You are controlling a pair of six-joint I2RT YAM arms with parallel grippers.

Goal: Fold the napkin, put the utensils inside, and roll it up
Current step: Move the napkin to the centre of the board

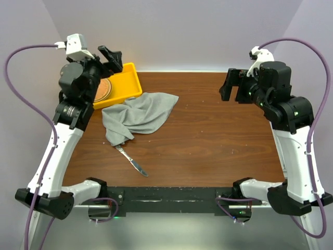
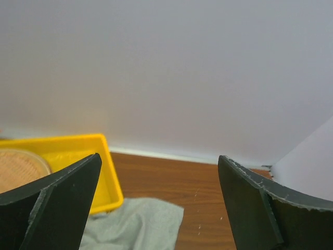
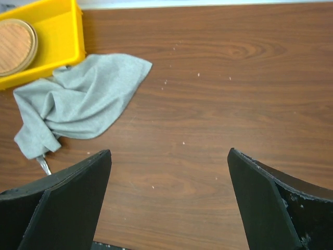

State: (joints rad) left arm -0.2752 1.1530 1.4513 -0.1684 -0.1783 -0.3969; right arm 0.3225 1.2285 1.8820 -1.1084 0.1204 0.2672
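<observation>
The grey napkin (image 1: 138, 115) lies crumpled on the left half of the brown table, its far edge against the yellow tray (image 1: 120, 83). One of the utensils, a silver knife (image 1: 132, 162), sticks out from under the napkin's near corner; its upper end is hidden by the cloth. My left gripper (image 1: 112, 56) hangs open above the tray, holding nothing. My right gripper (image 1: 232, 86) is open and raised over the far right of the table, well away from the cloth. The right wrist view shows the napkin (image 3: 83, 99) and a sliver of the knife (image 3: 44, 165).
A round brown woven disc (image 1: 104, 89) sits in the yellow tray at the back left. White walls close off the table's far side and flanks. Bare wood (image 3: 218, 94) stretches across the middle and right of the table.
</observation>
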